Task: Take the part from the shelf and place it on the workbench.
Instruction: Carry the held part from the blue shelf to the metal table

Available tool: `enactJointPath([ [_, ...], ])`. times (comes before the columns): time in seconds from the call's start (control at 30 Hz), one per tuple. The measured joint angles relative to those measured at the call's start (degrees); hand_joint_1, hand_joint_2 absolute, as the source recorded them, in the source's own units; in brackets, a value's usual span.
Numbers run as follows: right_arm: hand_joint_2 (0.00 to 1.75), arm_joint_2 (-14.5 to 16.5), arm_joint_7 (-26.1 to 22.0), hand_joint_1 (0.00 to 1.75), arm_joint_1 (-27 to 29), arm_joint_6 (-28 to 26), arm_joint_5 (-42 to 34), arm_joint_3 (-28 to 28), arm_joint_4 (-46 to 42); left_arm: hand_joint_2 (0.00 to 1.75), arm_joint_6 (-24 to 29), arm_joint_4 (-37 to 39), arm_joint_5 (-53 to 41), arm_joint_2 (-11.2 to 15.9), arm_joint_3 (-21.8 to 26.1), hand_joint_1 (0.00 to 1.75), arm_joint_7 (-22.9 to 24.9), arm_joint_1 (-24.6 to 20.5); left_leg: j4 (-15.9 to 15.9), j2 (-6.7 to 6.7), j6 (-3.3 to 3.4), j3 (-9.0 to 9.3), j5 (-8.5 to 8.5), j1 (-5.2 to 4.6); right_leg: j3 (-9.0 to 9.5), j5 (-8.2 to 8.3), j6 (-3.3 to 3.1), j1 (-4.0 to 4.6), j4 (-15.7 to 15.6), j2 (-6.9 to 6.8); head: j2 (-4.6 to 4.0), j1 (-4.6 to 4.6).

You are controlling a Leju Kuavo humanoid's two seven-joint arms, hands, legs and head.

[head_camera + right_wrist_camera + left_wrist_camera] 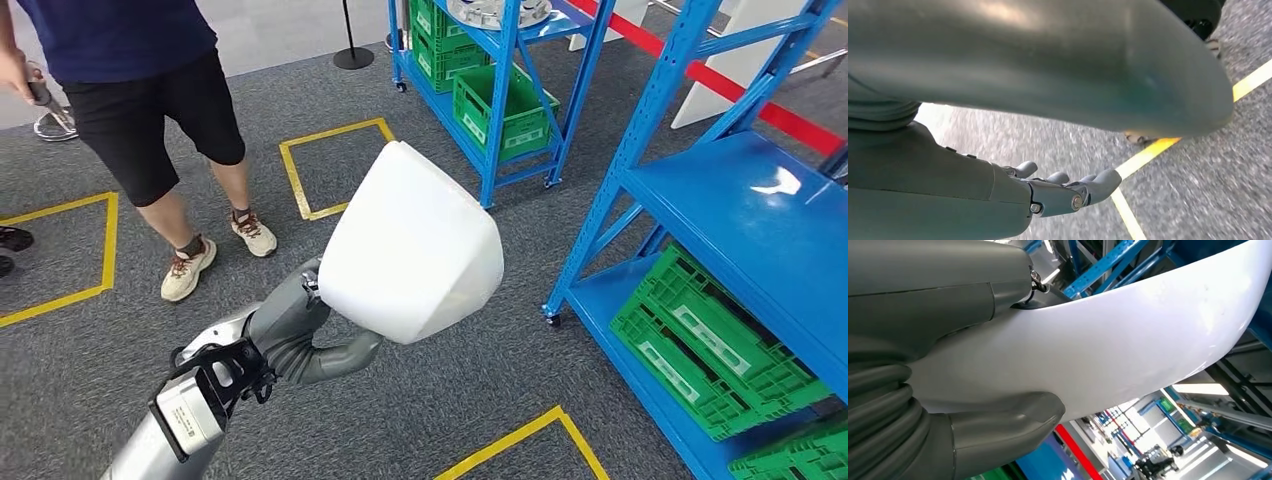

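The right hand (1048, 150) came in large and close: a smooth grey thumb (1073, 65) ran across the upper part of the frame, and beneath it the grey palm cover led to darker metallic fingers (1075, 192) that were held apart and slightly curled, with small screws visible at their base. Nothing lay between thumb and fingers. Beyond the hand lay a speckled grey carpeted floor (1198, 190), blurred. A yellow tape line (1148, 155) crossed it at an angle, and a second yellow strip (1125, 215) branched off from it. A dark object in the far corner was too unclear to identify.
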Motion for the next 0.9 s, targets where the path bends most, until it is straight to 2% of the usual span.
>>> enactJointPath([
  [0.07, 0.00, 0.0, 0.2, 0.00, 0.2, 0.3, 0.4, 0.1, 0.0, 1.75, 0.3, -0.1, 0.4, 0.1, 0.0, 1.75, -0.4, 0.2, 5.9, 3.71, -0.37, -2.75, -3.38, -0.09, 0.17, 0.05, -0.62, 0.08, -0.3, -1.60, 0.00, -0.45],
  [0.13, 0.00, -0.2, 0.5, 0.00, 0.4, 0.4, 0.7, 0.2, 0.0, 1.75, 0.5, 0.2, 0.8, 0.4, 0.0, 1.75, -1.4, 0.5, 13.1, 5.27, -0.76, -6.10, -6.53, 0.09, 0.19, -0.08, -0.80, 0.29, -0.3, -3.30, 0.00, -0.64],
  [0.17, 0.00, -0.3, 0.6, 0.00, 0.4, 0.4, 0.7, 0.2, 0.0, 1.75, 0.5, 0.5, 1.1, 0.7, 0.0, 1.75, -2.2, 0.7, 14.5, 5.48, -0.85, -6.68, -6.72, 0.16, 0.21, -0.14, -0.81, 0.34, -0.2, -4.11, 0.00, -0.66],
  [0.2, 0.00, -0.5, 0.7, 0.00, 0.5, 0.4, 0.6, 0.2, 0.0, 1.75, 0.6, 0.9, 1.4, 1.0, -0.1, 1.75, -2.9, 0.9, 13.7, 5.68, -0.89, -6.14, -5.89, 0.21, 0.28, -0.22, -0.75, 0.36, -0.2, -4.86, 0.00, -0.69],
  [0.23, 0.00, -0.6, 0.7, 0.00, 0.5, 0.4, 0.5, 0.2, 0.0, 1.75, 0.6, 1.2, 1.7, 1.3, -0.1, 1.75, -3.6, 1.0, 10.7, 6.11, -0.83, -4.41, -4.24, 0.22, 0.40, -0.32, -0.64, 0.37, -0.2, -5.58, 0.00, -0.74],
  [0.3, 0.00, -1.0, 0.2, 0.00, 0.6, 0.4, 0.0, 0.2, 0.0, 1.75, 0.7, 1.7, 2.1, 1.5, -0.2, 1.75, -4.2, 1.0, 2.7, 8.62, -0.36, 0.07, -1.28, -0.02, 0.75, -0.68, -0.20, 0.57, -0.1, -6.86, 0.00, -0.85],
  [0.33, 0.00, -1.2, -0.2, 0.00, 0.6, 0.4, -0.2, 0.2, 0.0, 1.75, 0.8, 1.8, 2.2, 1.6, -0.3, 1.75, -4.4, 0.9, 0.0, 9.52, 0.05, 1.55, -0.52, -0.18, 0.90, -0.86, 0.08, 0.71, -0.1, -7.40, 0.00, -0.83],
  [0.37, 0.00, -1.4, -0.6, 0.00, 0.6, 0.4, -0.3, 0.2, 0.0, 1.75, 0.8, 1.9, 2.1, 1.6, -0.3, 1.75, -4.4, 0.9, -1.2, 10.02, 0.46, 2.15, -0.36, -0.37, 1.03, -0.99, 0.39, 0.85, 0.0, -7.90, 0.00, -0.78],
  [0.43, 0.00, -1.8, -1.6, 0.00, 0.5, 0.4, -0.4, 0.2, 0.0, 1.75, 0.9, 2.1, 1.9, 1.7, -0.4, 1.75, -4.5, 0.8, -1.4, 8.77, 1.26, 2.01, -0.26, -0.60, 1.31, -1.07, 1.05, 0.83, -0.2, -8.94, 0.00, -0.67],
  [0.47, 0.00, -2.0, -2.1, 0.00, 0.5, 0.5, -0.5, 0.2, 0.0, 1.75, 0.9, 2.2, 1.8, 1.7, -0.4, 1.75, -4.5, 0.8, -1.6, 8.15, 1.63, 2.06, -0.11, -0.56, 1.46, -1.26, 1.42, 0.66, -0.1, -8.64, 0.00, -0.64],
  [0.53, 0.00, -2.3, -3.0, 0.00, 0.4, 0.6, -0.6, 0.2, 0.0, 1.75, 0.9, 2.3, 1.4, 1.6, -0.5, 1.75, -4.6, 0.6, -2.1, 6.93, 2.31, 2.28, 0.26, -0.25, 0.59, -3.04, 2.01, 0.32, 2.5, -5.54, 0.00, -0.45],
  [0.57, 0.00, -2.4, -3.3, 0.00, 0.4, 0.6, -0.6, 0.2, 0.0, 1.75, 0.9, 2.4, 1.2, 1.5, -0.5, 1.75, -4.6, 0.4, -2.2, 6.34, 2.51, 2.33, 0.38, -0.10, -0.79, -4.69, 2.18, 0.18, 5.6, -3.50, 0.00, -0.24],
  [0.6, 0.00, -2.5, -3.5, 0.00, 0.5, 0.6, -0.6, 0.2, 0.0, 1.75, 0.9, 2.4, 1.0, 1.4, -0.6, 1.75, -4.6, 0.3, -2.2, 5.67, 2.63, 2.28, 0.42, -0.07, -2.73, -6.54, 2.27, 0.17, 9.4, -2.20, 0.00, -0.08],
  [0.63, 0.00, -2.6, -3.6, 0.00, 0.6, 0.6, -0.5, 0.2, 0.0, 1.75, 0.9, 2.4, 0.9, 1.2, -0.7, 1.75, -4.6, 0.2, -2.2, 4.93, 2.70, 2.23, 0.44, -0.11, -4.73, -7.95, 2.33, 0.17, 13.1, -1.74, 0.00, 0.08],
  [0.67, 0.00, -2.7, -3.7, 0.00, 0.7, 0.6, -0.4, 0.2, 0.0, 1.75, 0.9, 2.5, 0.8, 1.2, -0.7, 1.75, -4.5, 0.2, -2.1, 4.14, 2.72, 2.19, 0.45, -0.14, -6.13, -8.35, 2.34, 0.18, 15.4, -1.64, 0.00, 0.15],
  [0.7, 0.00, -2.8, -3.7, 0.00, 0.8, 0.6, -0.3, 0.2, 0.0, 1.75, 0.9, 2.5, 0.8, 1.1, -0.8, 1.75, -4.4, 0.2, -2.0, 3.32, 2.71, 2.17, 0.45, -0.15, -6.61, -7.62, 2.31, 0.18, 15.7, -1.59, 0.00, 0.19],
  [0.73, 0.00, -2.9, -3.7, 0.00, 0.9, 0.6, -0.1, 0.2, 0.0, 1.75, 0.9, 2.5, 0.8, 1.0, -0.9, 1.75, -4.3, 0.2, -1.9, 2.50, 2.65, 2.17, 0.44, -0.13, -5.94, -5.79, 2.23, 0.14, 13.7, -1.45, 0.00, 0.24],
  [0.77, 0.00, -2.9, -3.7, 0.00, 0.8, 0.6, 0.0, 0.2, 0.0, 1.75, 1.0, 2.5, 0.7, 0.9, -1.0, 1.75, -4.2, 0.2, -1.7, 1.73, 2.55, 2.15, 0.41, -0.09, -4.34, -3.44, 2.14, 0.05, 10.0, -0.83, 0.00, 0.30],
  [0.8, 0.00, -3.0, -3.5, 0.00, 0.8, 0.5, 0.2, 0.2, 0.0, 1.75, 1.0, 2.5, 0.6, 0.8, -1.0, 1.75, -4.2, 0.1, -1.5, 1.02, 2.32, 2.05, 0.35, -0.12, -2.64, -1.71, 2.09, -0.05, 6.0, 0.37, 0.00, 0.36],
  [0.83, 0.00, -3.1, -3.3, 0.00, 0.8, 0.4, 0.4, 0.2, 0.0, 1.75, 1.1, 2.5, 0.4, 0.8, -1.0, 1.75, -4.1, 0.1, -1.3, 0.32, 2.01, 1.88, 0.31, -0.13, -1.29, -0.54, 1.99, -0.10, 2.9, 1.29, 0.00, 0.40],
  [0.87, 0.00, -3.1, -3.0, 0.00, 0.7, 0.3, 0.6, 0.2, 0.0, 1.75, 1.2, 2.5, 0.1, 0.8, -1.1, 1.75, -4.1, 0.1, -1.2, -0.26, 1.64, 1.68, 0.31, -0.13, -0.52, -0.13, 1.84, -0.07, 1.1, 1.98, 0.00, 0.43],
  [0.9, 0.00, -3.2, -2.6, 0.00, 0.7, 0.1, 0.8, 0.2, 0.0, 1.75, 1.3, 2.5, -0.1, 0.8, -1.1, 1.75, -4.1, 0.1, -1.2, -0.84, 1.22, 1.51, 0.38, -0.12, -0.36, -0.29, 1.61, 0.07, 0.7, 2.06, 0.00, 0.44],
])
